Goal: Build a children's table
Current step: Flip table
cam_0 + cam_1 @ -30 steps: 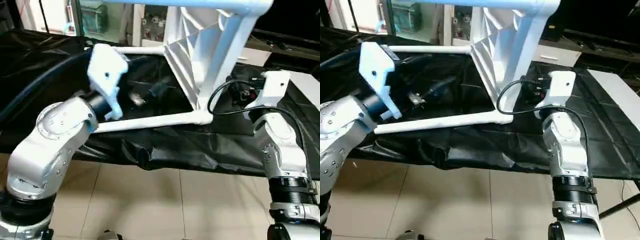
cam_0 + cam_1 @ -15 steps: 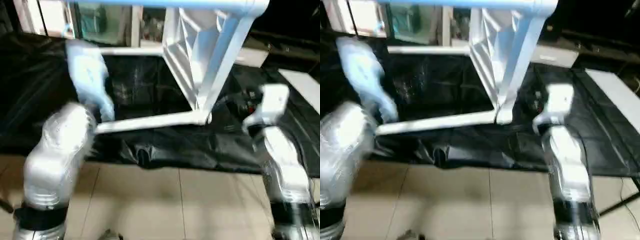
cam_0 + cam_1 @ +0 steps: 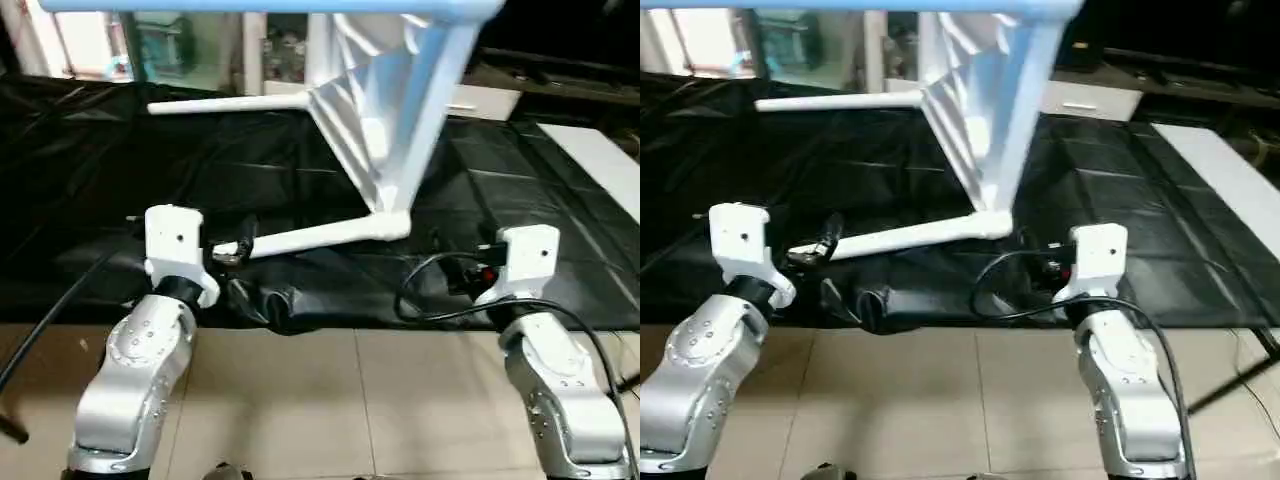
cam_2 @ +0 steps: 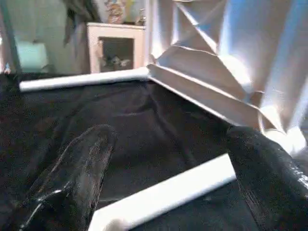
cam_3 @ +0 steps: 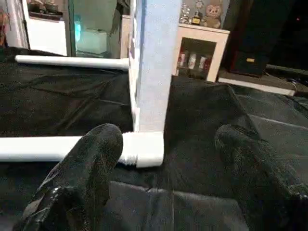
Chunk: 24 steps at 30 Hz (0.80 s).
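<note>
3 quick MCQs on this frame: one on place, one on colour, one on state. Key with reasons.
1. Where does the near leg lie?
A. On the floor
B. On the black sheet
C. Inside a cabinet

2. What colour is the near leg?
A. White
B. Blue
C. Red

3. What state is the right end effector in?
A. Shut on a leg
B. Shut on a cable
C. Open, holding nothing

Key:
1. B, since the leg rests flat on the sheet in the head views.
2. A, since it is white like the rest of the table.
3. C, since its two fingers stand wide apart in the right wrist view, touching nothing.
</note>
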Tool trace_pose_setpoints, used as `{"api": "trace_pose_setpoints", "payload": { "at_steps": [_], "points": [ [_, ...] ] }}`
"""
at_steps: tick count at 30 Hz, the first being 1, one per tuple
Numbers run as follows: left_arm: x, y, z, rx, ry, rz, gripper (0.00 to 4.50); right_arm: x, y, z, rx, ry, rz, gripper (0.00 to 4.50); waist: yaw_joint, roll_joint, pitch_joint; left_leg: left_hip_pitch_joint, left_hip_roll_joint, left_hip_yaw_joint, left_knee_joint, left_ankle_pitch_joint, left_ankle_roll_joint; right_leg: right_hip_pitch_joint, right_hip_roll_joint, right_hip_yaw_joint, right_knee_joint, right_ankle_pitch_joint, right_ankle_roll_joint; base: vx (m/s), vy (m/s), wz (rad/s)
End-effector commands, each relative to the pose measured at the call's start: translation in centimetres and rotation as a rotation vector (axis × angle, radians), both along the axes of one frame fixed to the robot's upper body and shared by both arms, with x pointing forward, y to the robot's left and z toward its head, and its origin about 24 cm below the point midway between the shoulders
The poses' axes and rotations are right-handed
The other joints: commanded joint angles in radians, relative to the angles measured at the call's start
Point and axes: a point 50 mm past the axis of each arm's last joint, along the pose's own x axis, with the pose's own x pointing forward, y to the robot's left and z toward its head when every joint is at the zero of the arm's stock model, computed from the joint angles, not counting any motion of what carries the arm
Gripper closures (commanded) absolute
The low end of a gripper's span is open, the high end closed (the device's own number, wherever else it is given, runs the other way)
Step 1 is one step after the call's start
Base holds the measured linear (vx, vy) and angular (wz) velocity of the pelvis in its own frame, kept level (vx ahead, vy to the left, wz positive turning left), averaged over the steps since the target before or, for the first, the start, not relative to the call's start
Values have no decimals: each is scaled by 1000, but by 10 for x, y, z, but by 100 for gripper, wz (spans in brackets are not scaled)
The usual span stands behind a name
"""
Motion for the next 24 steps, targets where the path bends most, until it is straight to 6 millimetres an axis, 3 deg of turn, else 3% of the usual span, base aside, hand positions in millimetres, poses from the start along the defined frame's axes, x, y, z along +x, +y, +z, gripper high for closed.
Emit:
{"api": "trace_pose_setpoints", "payload": {
  "at_steps": [1, 2, 3, 4, 5, 6, 7, 8, 9, 10, 11, 12, 13, 14, 15, 16, 17, 18, 19, 20, 21, 22, 23, 24],
  "points": [
    [1, -3, -3, 44, -1, 8, 36, -2, -1, 4, -3, -5, -7, 98, 97, 20, -35, -99, 60, 65, -243, -901, -104, 112, 38, -13, 183, -291, -45, -120, -43, 11],
    [1, -3, -3, 44, -1, 8, 36, -2, -1, 4, -3, -5, -7, 98, 115, 4, -41, -75, 55, 94, -213, -778, -87, 88, 32, 42, 188, -390, -27, 6, -155, 21],
    [2, -3, -2, 51, -4, 15, 36, -1, -1, 4, 2, -1, -10, 98, 72, -53, -41, 113, 7, 10, 141, -390, -79, -145, -135, 132, -144, -1109, 64, 6, -155, 21],
    [2, -3, -2, 49, -4, 17, 36, -1, -1, 4, 4, 1, -11, 98, 67, -38, -48, 70, -10, -38, 148, -198, -49, -118, -119, 193, -143, -1177, 52, 54, -132, 2],
    [4, -2, -1, 38, -7, 29, 36, 0, -1, 3, 13, 11, -16, 98, 65, -42, -40, -2, -35, -81, 127, -127, -43, -8, -115, 181, -103, -1041, 2, 0, 0, 0],
    [5, -2, 1, 30, -12, 36, 36, 1, -2, 3, 18, 21, -27, 98, 71, -4, -38, 80, 5, -70, 46, -339, -134, -64, -30, 93, -52, -780, -49, 0, 0, 0],
    [6, -2, 2, 30, -15, 37, 36, 2, -3, 2, 19, 27, -33, 98, 50, 33, -50, 101, 44, -104, -32, -627, -202, -51, 55, 51, -1, -433, -68, -97, -27, 27],
    [6, -3, 2, 30, -11, 37, 36, 2, -3, 2, 11, 30, -31, 98, 45, 55, -48, 91, 76, -124, -72, -686, -205, -29, 48, 44, 16, -305, -88, -55, -20, 9],
    [6, -3, 2, 30, -8, 36, 36, 2, -3, 2, 6, 31, -28, 98, 40, 69, -50, 64, 136, -153, -144, -760, -182, 9, 41, 16, 74, -130, -104, -104, 5, 8],
    [6, -4, 0, 3, 7, 31, 36, 1, -4, 2, 3, 32, -28, 98, 45, 78, -50, 56, 176, -151, -190, -785, -127, 17, 41, -7, 127, -76, -110, -92, 7, 6],
    [6, -4, 0, 3, 7, 31, 36, 1, -4, 2, 3, 32, -28, 98, 42, 74, -49, 53, 183, -142, -199, -777, -85, 21, 38, -9, 139, -80, -109, -121, -46, 7],
    [7, -5, -1, 0, 14, 29, 36, -1, -5, 2, 3, 33, -31, 98, 48, 80, -44, 39, 169, -111, -204, -779, -36, 38, 27, -9, 147, -110, -103, -72, -71, 7],
    [7, -5, -1, -7, 14, 26, 36, -2, -6, 2, 3, 34, -32, 98, 56, 58, -52, 50, 136, -91, -177, -726, -14, 50, 1, 28, 109, -172, -86, -66, -141, -1],
    [7, -5, -1, -8, 13, 24, 36, -2, -6, 2, 2, 34, -33, 98, 50, 26, -56, 47, 92, -77, -129, -657, -20, 52, -15, 61, 56, -253, -89, -130, -141, -8],
    [6, -8, 0, -19, 5, -1, 36, -4, -8, 1, -1, 42, -40, 98, 79, -22, -50, 55, -30, -10, 101, -331, -36, -16, -102, 84, -124, -853, 12, -130, -141, -8],
    [6, -10, 1, -19, 2, -19, 36, -5, -9, 0, -2, 45, -44, 98, 88, -24, -58, -8, -15, -41, 107, -101, -9, 21, -131, 150, -120, -1058, 112, -93, -117, -19],
    [6, -11, 1, -4, -1, -27, 36, -6, -10, 0, -3, 48, -46, 98, 90, -24, -56, -31, -15, -48, 90, -81, -22, 35, -125, 134, -100, -1021, 136, -33, -103, -10],
    [6, -11, 2, 5, -11, -34, 36, -6, -10, 0, -4, 49, -47, 98, 98, -12, -67, -1, 4, -51, 26, -112, -49, 26, -90, 114, -71, -808, 108, -33, -103, -10],
    [6, -13, 3, 1, -19, -42, 36, -5, -10, 1, -5, 48, -45, 98, 93, -7, -76, 13, 9, -50, -3, -110, -53, 35, -67, 95, -55, -632, 73, -70, -63, 2],
    [5, -13, 5, 3, -31, -41, 36, -5, -9, 2, -7, 45, -41, 98, 80, 0, -69, 9, 6, -54, -30, -187, -55, 31, -23, 65, -36, -449, 50, 0, 0, 0],
    [5, -13, 5, -4, -35, -43, 36, -5, -8, 3, -8, 42, -36, 98, 70, 16, -58, 40, 7, -49, -36, -365, -62, 13, -28, 56, -59, -588, 38, -70, -48, 1],
    [5, -13, 5, -4, -35, -43, 36, -5, -8, 3, -8, 42, -36, 98, 63, 21, -57, 56, 8, -52, -37, -437, -68, 8, -28, 52, -67, -643, 24, -52, -23, 0],
    [4, -12, 5, -4, -33, -35, 36, -4, -7, 2, -9, 45, -35, 98, 43, 22, -36, 80, 12, -60, -46, -602, -73, 2, -19, 18, -99, -777, 18, -88, -2, -2],
    [4, -12, 5, -5, -32, -32, 36, -4, -7, 2, -9, 47, -34, 98, 20, 39, -24, 144, 20, -71, -41, -781, -69, -7, 4, -49, -145, -810, 14, -57, 23, -5]
  ]
}}
